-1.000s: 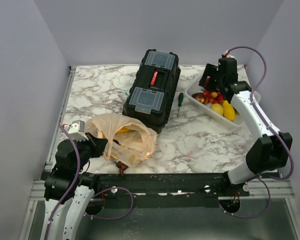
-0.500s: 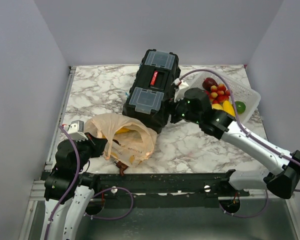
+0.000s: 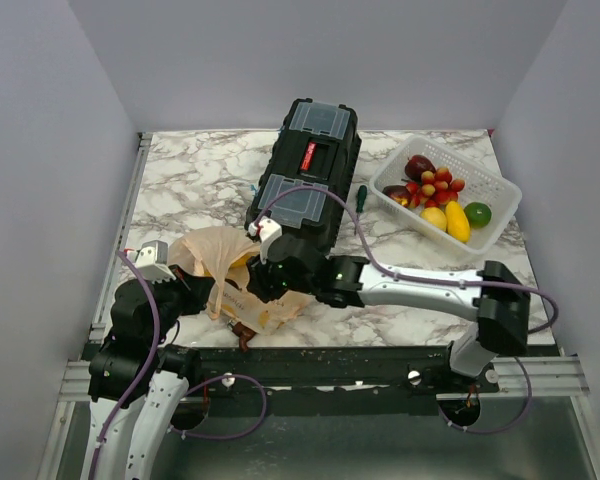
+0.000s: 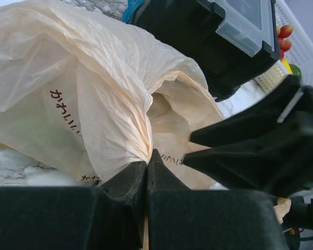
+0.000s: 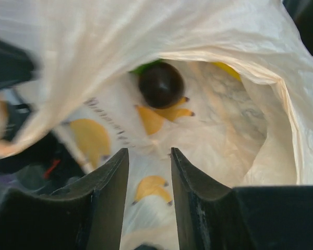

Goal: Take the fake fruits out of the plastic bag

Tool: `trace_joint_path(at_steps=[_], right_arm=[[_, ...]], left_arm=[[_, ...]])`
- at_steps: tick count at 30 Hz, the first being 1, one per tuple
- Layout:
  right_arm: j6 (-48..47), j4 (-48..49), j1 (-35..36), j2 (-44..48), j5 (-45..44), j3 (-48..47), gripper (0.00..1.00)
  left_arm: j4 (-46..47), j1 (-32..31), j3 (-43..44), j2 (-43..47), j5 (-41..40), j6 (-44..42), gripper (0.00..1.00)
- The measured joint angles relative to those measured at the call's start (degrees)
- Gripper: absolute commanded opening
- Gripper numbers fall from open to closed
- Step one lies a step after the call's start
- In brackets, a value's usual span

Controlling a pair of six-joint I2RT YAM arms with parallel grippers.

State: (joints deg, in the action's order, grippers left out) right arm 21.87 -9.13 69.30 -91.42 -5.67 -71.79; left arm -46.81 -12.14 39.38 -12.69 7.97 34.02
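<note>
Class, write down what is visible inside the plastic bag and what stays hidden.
Inside the plastic bag lies a dark purple fruit, with a green sliver at its upper edge and a yellow patch further right. Bag folds cover the rest of both.

Marble desk (image 3: 190, 180) inside pale walls (image 3: 310, 50)
White top veined with grey, closed in by plain lilac-grey walls on three sides; a metal rail (image 3: 540, 377) along its near edge; soft even light

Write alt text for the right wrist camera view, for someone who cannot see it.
The right pincer, its two black fingers parted and empty, points into the open mouth of a crinkly beige plastic bag. Deep inside lies a dark round fruit, and the bag's inner wall shows yellow-orange print.
</note>
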Motion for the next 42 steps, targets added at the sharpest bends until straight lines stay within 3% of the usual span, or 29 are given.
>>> trace_joint_path(at_steps=[5,13,23,33,39,42], right_arm=[[-2.4,1.4,0.3,-10.0,-8.4,-1.1,0.35],[-8.2,11.5,0.2,-17.0,-15.6,-2.2,0.43],[-18.1,26.5,0.2,-23.8,-14.4,-2.9,0.57],[-32.5,35.8,-0.8,-28.1,-11.8,-2.9,0.79],[-37.5,36.9,-1.9,-32.2,-11.1,-3.1,0.82],[-38.5,37.3,-2.2,-33.7,-11.1,-4.7,0.78]], left_arm=[[0.0,0.0,0.0,0.0,-0.3,0.1,0.0],[0.0,0.0,0.0,0.0,-0.7,0.1,0.0],[0.0,0.0,0.0,0.0,-0.7,0.1,0.0],[0.0,0.0,0.0,-0.4,-0.6,0.0,0.0],[0.0,-0.4,0.0,-1.2,-0.6,0.0,0.0],[0.0,-0.7,0.0,-1.4,-0.6,0.0,0.0]])
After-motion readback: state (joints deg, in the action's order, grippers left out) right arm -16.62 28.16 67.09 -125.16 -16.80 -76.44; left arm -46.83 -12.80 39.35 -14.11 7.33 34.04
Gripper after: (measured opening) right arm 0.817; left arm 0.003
